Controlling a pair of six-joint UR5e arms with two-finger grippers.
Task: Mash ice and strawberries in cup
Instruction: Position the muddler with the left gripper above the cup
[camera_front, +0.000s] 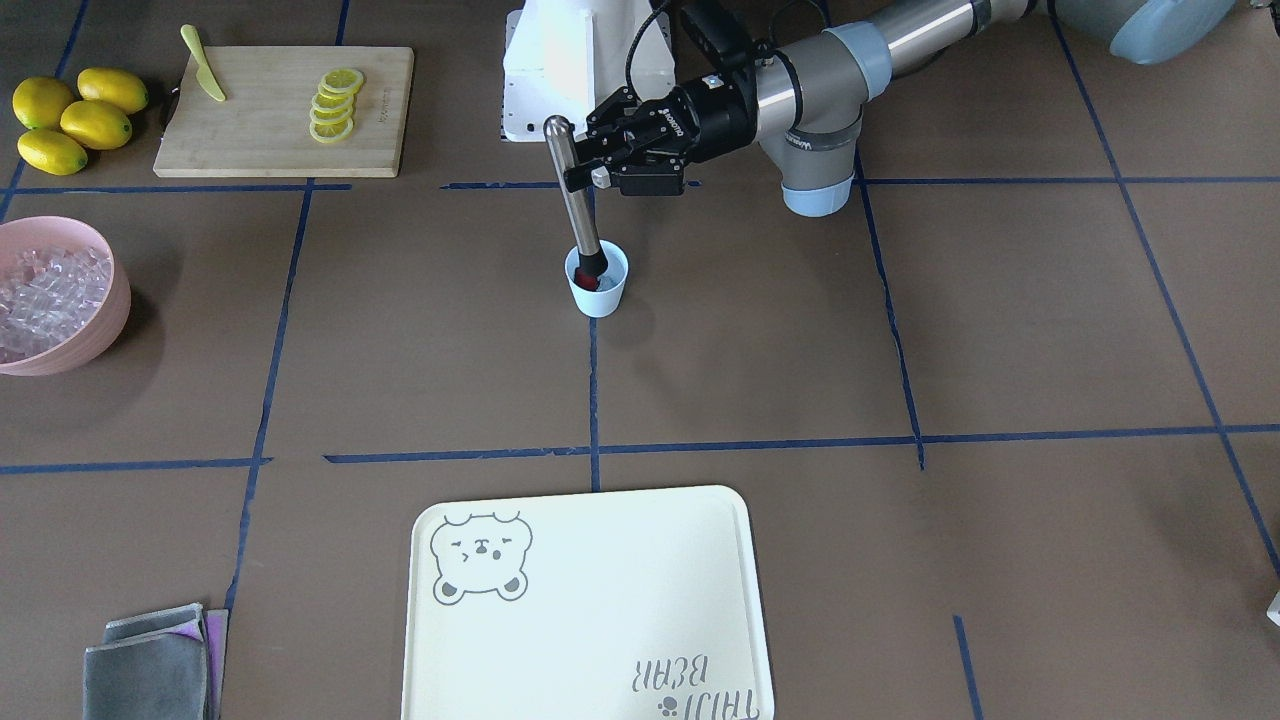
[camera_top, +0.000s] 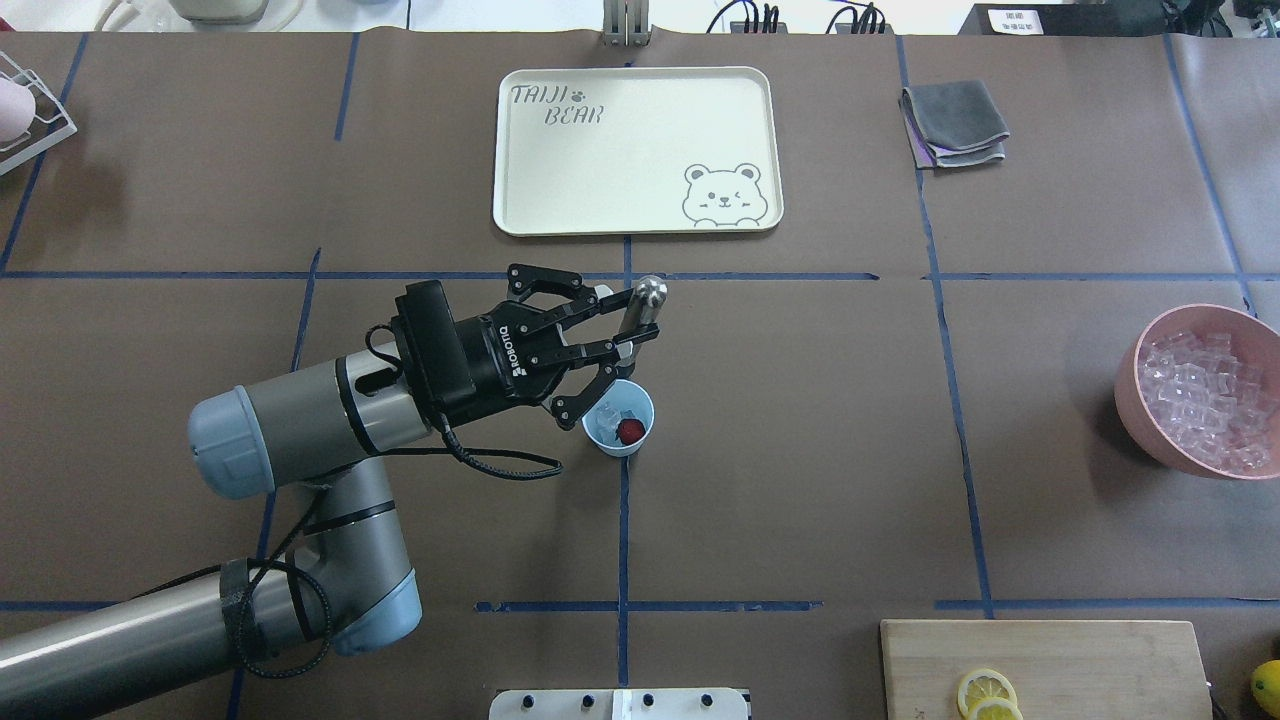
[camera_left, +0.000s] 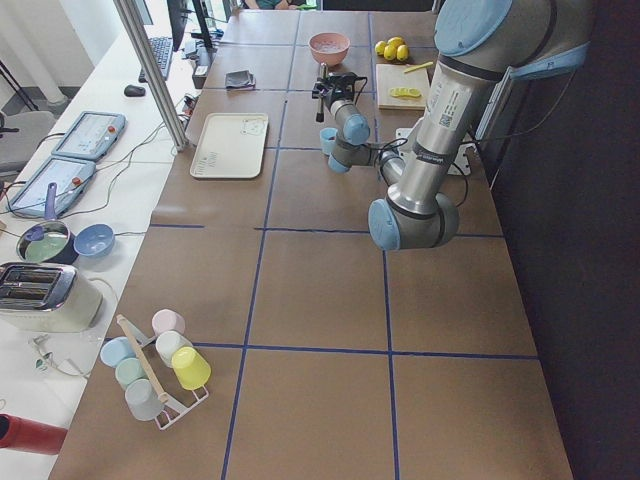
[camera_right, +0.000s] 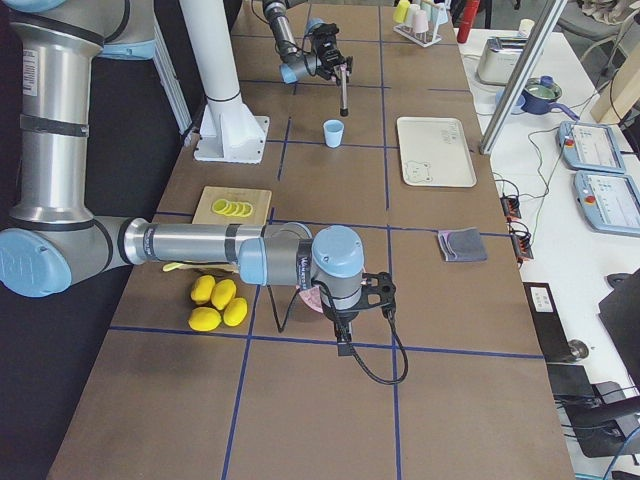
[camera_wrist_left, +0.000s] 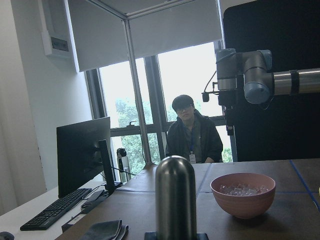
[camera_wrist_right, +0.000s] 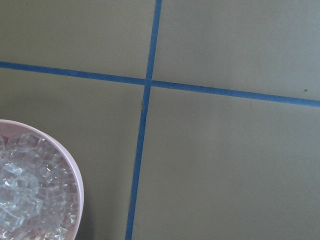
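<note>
The pale-blue cup (camera_top: 618, 440) stands at the table's middle, also in the front view (camera_front: 598, 298). In it lie a red strawberry (camera_top: 629, 431) and a few ice cubes (camera_top: 605, 420). My left gripper (camera_top: 622, 322) is shut on a steel muddler (camera_front: 570, 185), held nearly upright. The muddler's dark lower end hangs above the cup, and its rounded top shows in the left wrist view (camera_wrist_left: 175, 200). My right gripper (camera_right: 346, 345) shows in the left wrist view and the exterior right view, beside the pink bowl. I cannot tell whether it is open or shut.
A pink bowl (camera_top: 1128, 385) full of ice is at my right, its rim also in the right wrist view (camera_wrist_right: 76, 175). A cream tray (camera_top: 640, 180), grey cloths (camera_top: 955, 120), a cutting board (camera_front: 260, 130) with lemon slices, a yellow knife (camera_front: 205, 78) and lemons (camera_front: 70, 120) lie around.
</note>
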